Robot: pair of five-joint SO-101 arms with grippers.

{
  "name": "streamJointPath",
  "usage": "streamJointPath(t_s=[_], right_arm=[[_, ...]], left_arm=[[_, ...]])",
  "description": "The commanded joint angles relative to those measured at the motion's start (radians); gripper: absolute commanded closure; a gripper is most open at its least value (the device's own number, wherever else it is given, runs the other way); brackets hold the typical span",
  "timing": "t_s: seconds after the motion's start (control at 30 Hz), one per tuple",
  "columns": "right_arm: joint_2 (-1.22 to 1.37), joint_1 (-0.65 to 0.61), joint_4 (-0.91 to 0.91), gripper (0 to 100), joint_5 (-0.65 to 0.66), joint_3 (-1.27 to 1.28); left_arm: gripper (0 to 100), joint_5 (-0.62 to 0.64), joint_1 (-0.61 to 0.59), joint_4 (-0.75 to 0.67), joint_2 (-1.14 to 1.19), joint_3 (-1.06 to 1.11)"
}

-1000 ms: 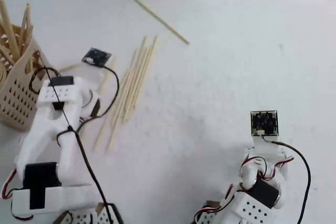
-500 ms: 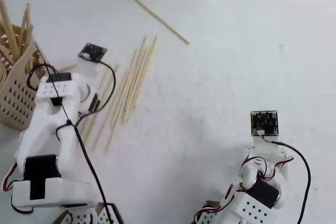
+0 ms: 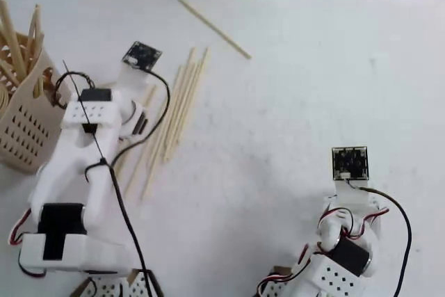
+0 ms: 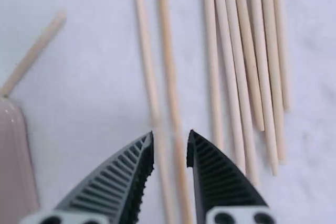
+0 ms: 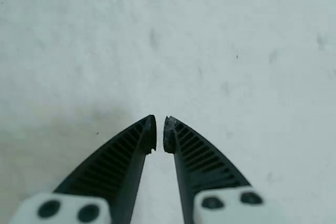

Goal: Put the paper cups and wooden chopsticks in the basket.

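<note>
Several wooden chopsticks [image 3: 175,106] lie in a loose bundle on the white table left of centre. One more chopstick [image 3: 213,27] lies alone farther back. The beige basket [image 3: 22,133] stands at the left edge with several chopsticks upright in it. My left gripper [image 3: 139,124] hovers at the bundle's left side. In the left wrist view this gripper [image 4: 170,139] is open by a narrow gap, right above two separate chopsticks [image 4: 169,61], with the bundle [image 4: 247,56] beside them. My right gripper [image 5: 159,132] is shut over bare table, holding nothing.
The right arm [image 3: 344,241] sits folded at the front right, far from the chopsticks. A stray chopstick [image 4: 32,53] lies apart from the others toward the basket. Open table spreads across the middle and right.
The left arm has shifted right and away from the front edge, bringing its gripper from beside the basket over the left side of the chopstick bundle. The right arm has not moved.
</note>
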Motion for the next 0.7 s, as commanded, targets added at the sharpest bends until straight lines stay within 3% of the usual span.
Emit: streamJointPath(t_s=[0.0, 0.27, 0.5, 0.67], right_arm=[[-0.002, 0.008, 0.004, 95.4, -0.002, 0.009], [-0.002, 0.008, 0.004, 95.4, -0.002, 0.009], [-0.002, 0.008, 0.004, 95.4, -0.002, 0.009], [-0.004, 0.008, 0.004, 95.4, -0.002, 0.009]], left_arm=[[83, 0.014, 0.008, -0.038, 0.108, -0.075], [83, 0.02, -0.044, -0.037, 0.317, -0.232], [83, 0.04, -0.045, 0.078, 0.41, -0.37], [84, 0.006, -0.038, 0.083, 0.398, -0.374]])
